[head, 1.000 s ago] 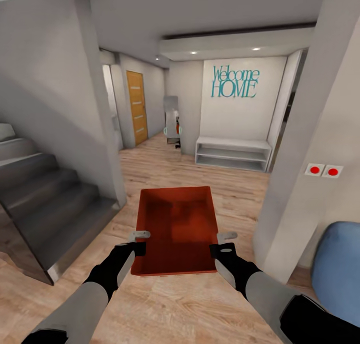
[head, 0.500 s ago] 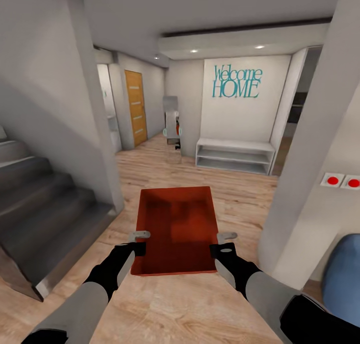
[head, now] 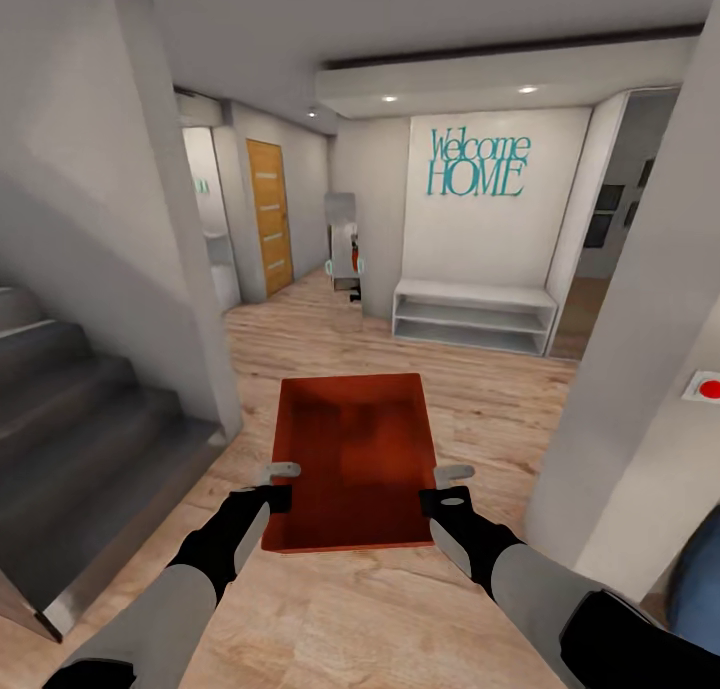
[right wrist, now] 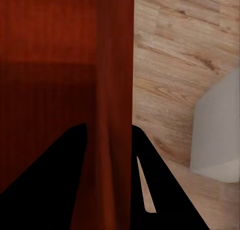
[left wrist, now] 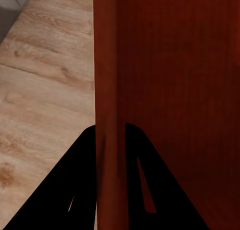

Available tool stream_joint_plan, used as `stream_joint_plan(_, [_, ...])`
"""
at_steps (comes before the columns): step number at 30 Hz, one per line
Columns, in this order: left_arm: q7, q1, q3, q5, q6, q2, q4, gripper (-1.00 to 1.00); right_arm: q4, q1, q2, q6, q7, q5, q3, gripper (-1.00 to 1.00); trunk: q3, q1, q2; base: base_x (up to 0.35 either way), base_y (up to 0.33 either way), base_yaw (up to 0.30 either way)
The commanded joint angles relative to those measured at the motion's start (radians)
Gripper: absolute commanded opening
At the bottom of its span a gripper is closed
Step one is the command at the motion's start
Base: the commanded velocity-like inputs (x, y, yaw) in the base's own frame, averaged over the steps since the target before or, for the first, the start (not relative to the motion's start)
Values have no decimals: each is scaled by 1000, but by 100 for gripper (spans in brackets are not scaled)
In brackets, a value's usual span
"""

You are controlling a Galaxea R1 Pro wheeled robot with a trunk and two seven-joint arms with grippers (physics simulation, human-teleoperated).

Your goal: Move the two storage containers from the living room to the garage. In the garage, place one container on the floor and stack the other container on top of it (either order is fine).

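One orange-red storage container (head: 352,459) hangs level in front of me above a light wood-plank floor, its open top up and nothing inside. My left gripper (head: 280,481) is shut on its left wall (left wrist: 106,110). My right gripper (head: 448,487) is shut on its right wall (right wrist: 116,90). In each wrist view the dark fingers (left wrist: 75,180) (right wrist: 150,180) straddle the thin wall.
Grey stairs (head: 80,419) rise at the left beside a pale wall. A pale pillar (head: 640,349) stands close on the right. Ahead lie wood flooring, a white low shelf (head: 474,314) under a "Welcome HOME" sign (head: 478,164), and a wooden door (head: 270,214).
The whole view has shifted: stairs and right pillar have slid toward the picture's edges and the hall ahead looks nearer, so the camera moved. Container and both grippers hold the same pose.
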Motion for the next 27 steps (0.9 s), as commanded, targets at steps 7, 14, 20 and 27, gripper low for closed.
stream_joint_plan(7, [13, 0, -2, -9, 7, 1, 34, -100, -3, -2, -1, -46, -67, 26, -32, -100, -2, 1, -2, 322, 0, 0])
stream_joint_plan(14, [13, 0, -2, -9, 7, 1, 34, -100, -3, -2, -1, -46, -67, 26, -32, -100, -2, 1, -2, 322, 0, 0])
stream_joint_plan(20, [13, 0, -2, -9, 7, 1, 34, -100, -3, -2, -1, -46, -67, 26, -32, -100, -2, 1, -2, 322, 0, 0])
stream_joint_plan(27, [13, 0, -2, -9, 7, 1, 34, -100, -3, -2, -1, -46, -67, 26, -32, -100, -2, 1, -2, 322, 0, 0])
